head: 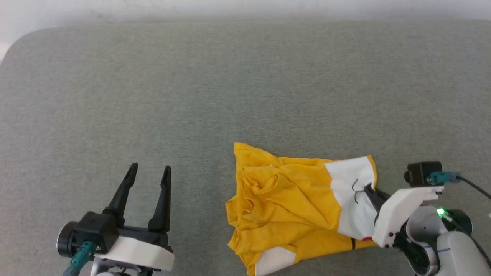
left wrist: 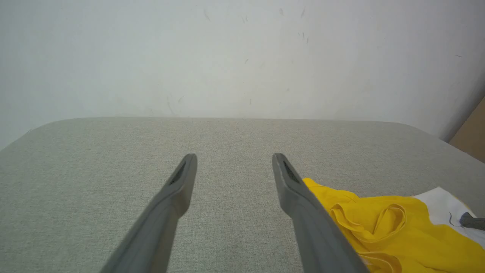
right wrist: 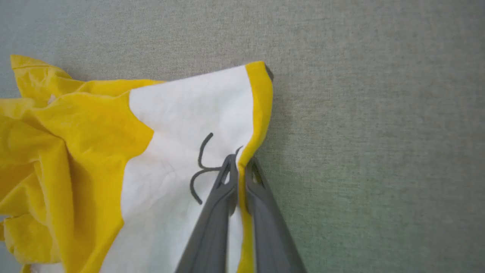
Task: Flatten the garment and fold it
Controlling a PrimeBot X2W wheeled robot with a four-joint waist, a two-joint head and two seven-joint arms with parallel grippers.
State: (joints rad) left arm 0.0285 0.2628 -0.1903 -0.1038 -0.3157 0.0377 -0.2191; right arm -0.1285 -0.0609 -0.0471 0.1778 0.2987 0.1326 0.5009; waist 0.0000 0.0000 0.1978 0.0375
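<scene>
The garment [head: 291,207] is a bright yellow T-shirt with white patches and black line marks, lying crumpled on the grey surface at the lower right of the head view. My right gripper [head: 369,188] is shut on the garment's yellow right-hand hem beside a white patch. In the right wrist view that hem of the garment [right wrist: 166,125] is pinched between the fingertips of the right gripper [right wrist: 239,162]. My left gripper [head: 149,170] stands open over bare fabric well left of the shirt. The left wrist view has the left gripper [left wrist: 235,159] open, the garment [left wrist: 382,223] to its right.
A wide grey fabric surface [head: 230,84] with rounded far corners carries everything. A pale wall [left wrist: 242,53] rises behind its far edge. A brown panel [left wrist: 473,132] shows at the far right of the left wrist view.
</scene>
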